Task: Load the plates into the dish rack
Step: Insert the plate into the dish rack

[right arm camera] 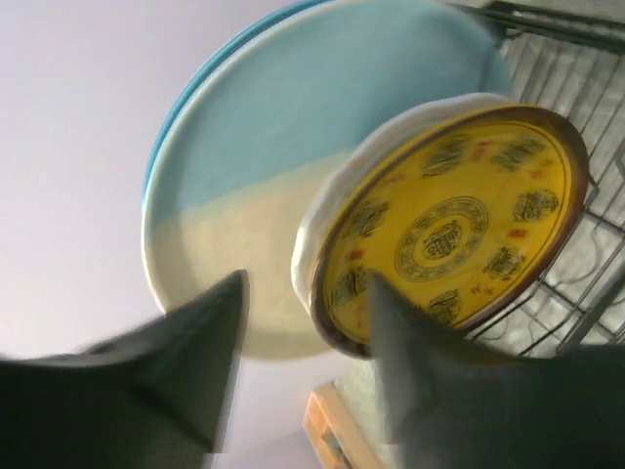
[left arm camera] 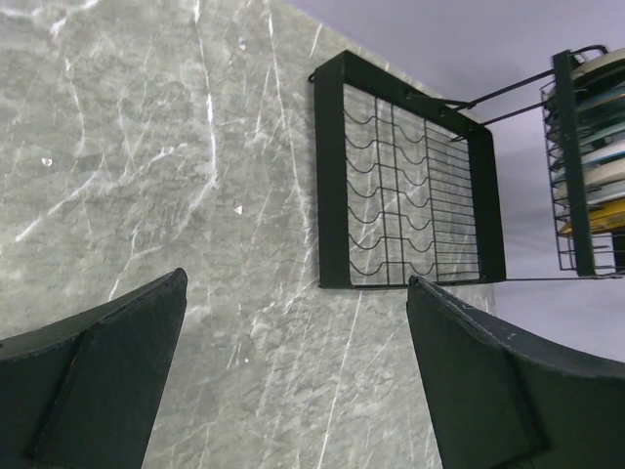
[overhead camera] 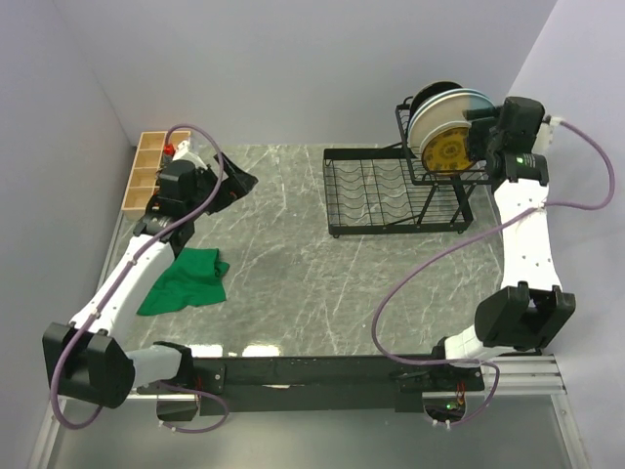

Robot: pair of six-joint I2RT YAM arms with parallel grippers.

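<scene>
The black wire dish rack (overhead camera: 391,195) stands at the back right, and its raised upper basket (overhead camera: 422,147) holds several plates on edge. The front one is the yellow patterned plate (overhead camera: 451,151) (right arm camera: 449,230), with a large cream-and-blue plate (overhead camera: 444,106) (right arm camera: 283,166) behind it. My right gripper (overhead camera: 480,132) (right arm camera: 308,283) is at the basket with its jaws apart around the yellow plate's right rim; one finger stands clear of it. My left gripper (overhead camera: 234,181) (left arm camera: 293,381) hangs open over bare marble at the far left. The left wrist view shows the rack (left arm camera: 405,210) and the plates (left arm camera: 596,156).
A green cloth (overhead camera: 186,278) lies crumpled on the left of the marble table. A wooden compartment box (overhead camera: 146,171) sits along the left wall. The rack's lower slotted tray (left arm camera: 391,186) holds nothing. Walls close in at the left, back and right.
</scene>
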